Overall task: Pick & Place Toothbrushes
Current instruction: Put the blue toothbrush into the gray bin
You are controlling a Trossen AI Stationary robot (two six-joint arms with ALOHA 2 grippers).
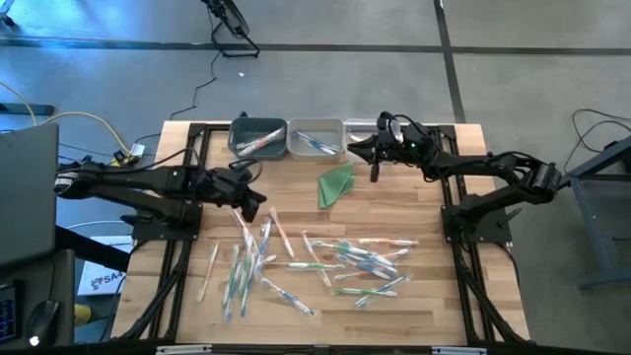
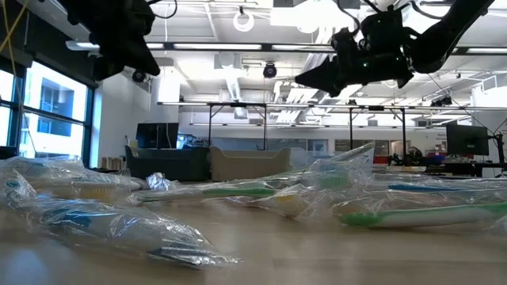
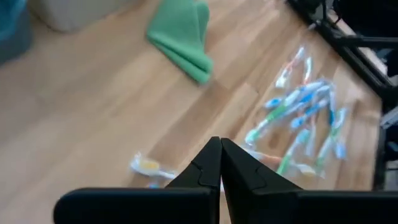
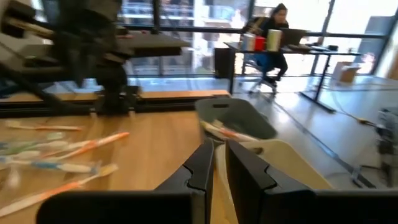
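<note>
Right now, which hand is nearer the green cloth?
Right. The right hand hangs just beside the green cloth, on its right near the bins; the left hand is farther off to the cloth's left.

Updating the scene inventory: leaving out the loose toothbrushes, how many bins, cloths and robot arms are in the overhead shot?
Bins: 3: dark grey bin, light bin, third bin partly hidden under the right arm
Green cloth: 1
Arms: 2: left arm, right arm
Total: 6
</note>
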